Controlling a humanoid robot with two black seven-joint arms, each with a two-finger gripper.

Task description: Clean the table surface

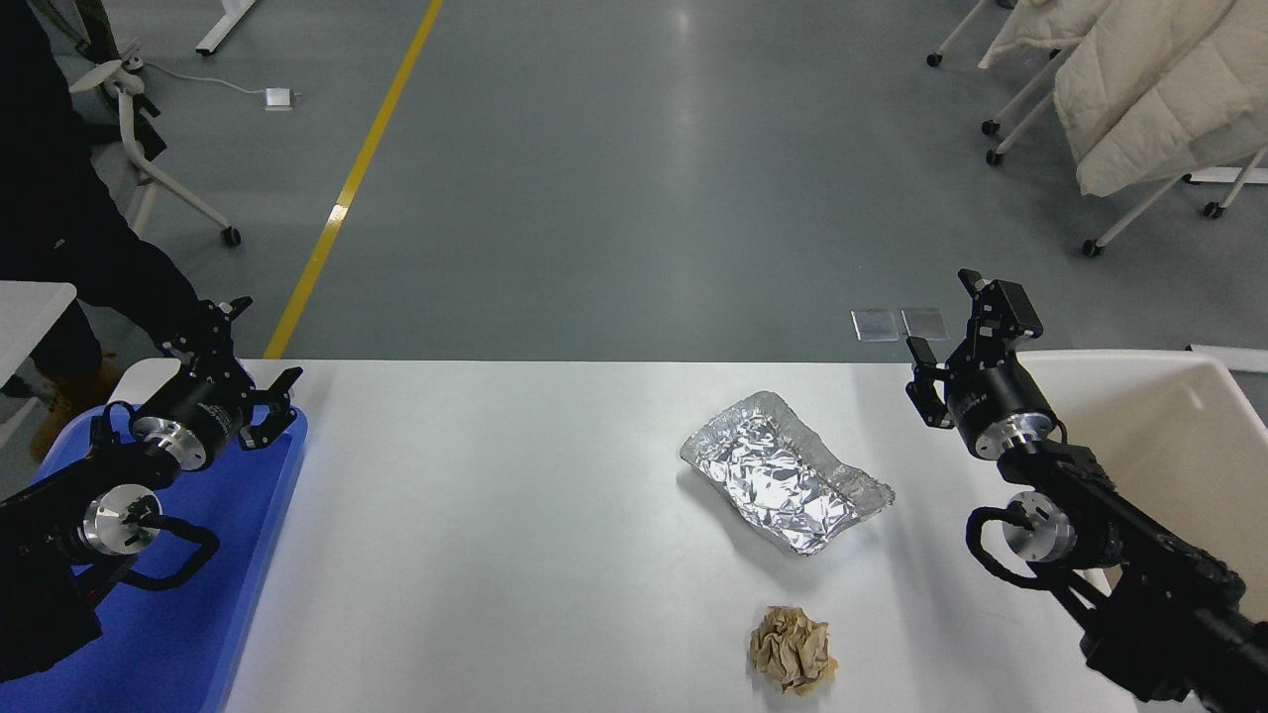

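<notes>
The white table surface (515, 515) fills the lower half of the head view. On it lie a crumpled foil tray (783, 470) right of centre and a crumpled brown paper ball (791, 649) near the front edge. My right gripper (951, 332) hangs open and empty over the table's far right corner, at the cream bin's left rim, well right of the foil. My left gripper (243, 361) stands open and empty above the blue tray's far end at the lower left.
A blue tray (228, 594) lies at the table's left end and a cream bin (1169, 446) stands off its right end. A person in dark clothing (69, 228) stands at the far left. Wheeled chairs and a rack of white quilts stand on the grey floor beyond.
</notes>
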